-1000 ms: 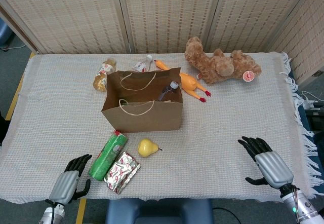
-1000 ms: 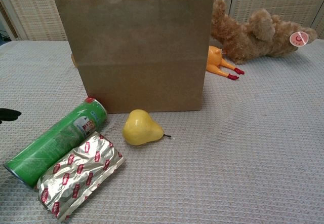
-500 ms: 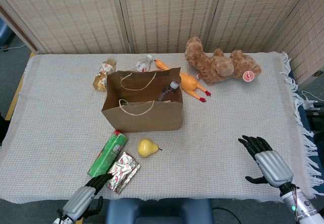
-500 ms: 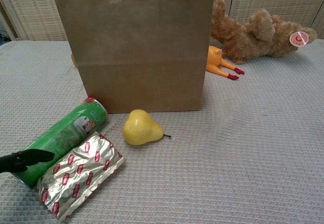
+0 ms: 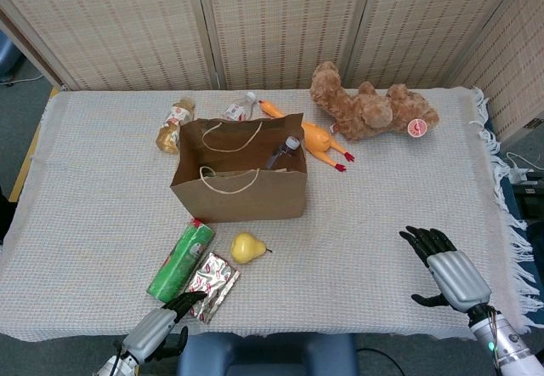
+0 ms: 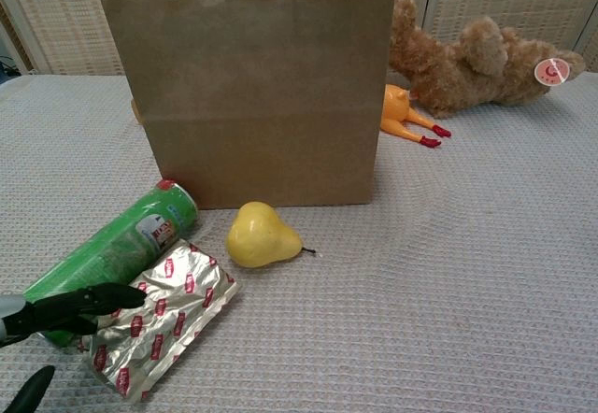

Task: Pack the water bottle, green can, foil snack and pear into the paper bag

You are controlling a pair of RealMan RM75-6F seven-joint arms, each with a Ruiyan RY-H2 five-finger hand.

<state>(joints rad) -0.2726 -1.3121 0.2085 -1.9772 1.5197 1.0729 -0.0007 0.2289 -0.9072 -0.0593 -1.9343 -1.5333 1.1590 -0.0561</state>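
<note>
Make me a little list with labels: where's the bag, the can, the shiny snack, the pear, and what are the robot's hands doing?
bag: brown paper bag stands upright, open at the top, a bottle inside
green can: lying on the cloth in front of the bag, beside the snack
foil snack: lying next to the can
pear: yellow, on the cloth in front of the bag
left hand: at the near end of the snack, fingertips at it, not gripping
right hand: open over the cloth, holding nothing
</note>
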